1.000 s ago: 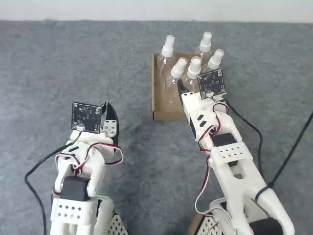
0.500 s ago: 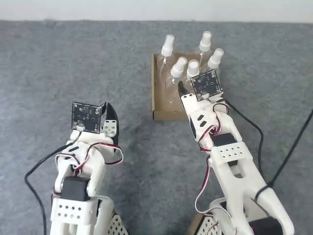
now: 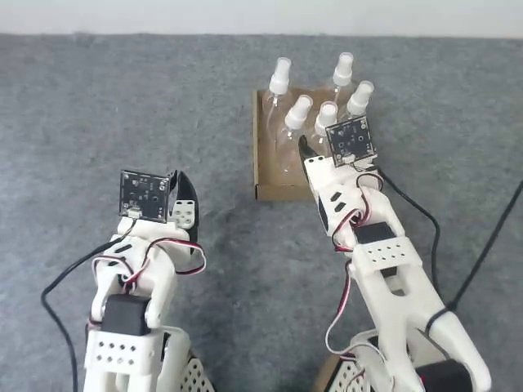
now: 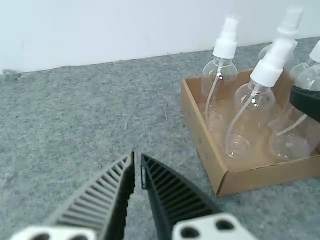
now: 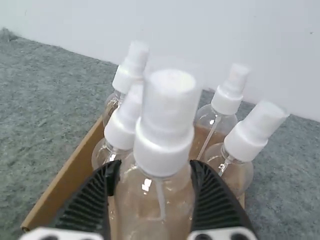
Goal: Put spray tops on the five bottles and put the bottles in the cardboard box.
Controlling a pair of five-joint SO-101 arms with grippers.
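Grey carpet (image 3: 122,106), right pincer (image 5: 153,170) clamped on bottle (image 5: 162,125) per wrist view, box (image 5: 65,182) beneath, grip hidden from above, left pincer (image 4: 137,160) near-closed, empty.

The grey, carpet-like table (image 3: 122,98) bears the cardboard box (image 3: 278,193) toward its far edge.

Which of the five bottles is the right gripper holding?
The bottle nearest the arms, its body between the fingers of the right gripper; the other four stand free in the box behind it.
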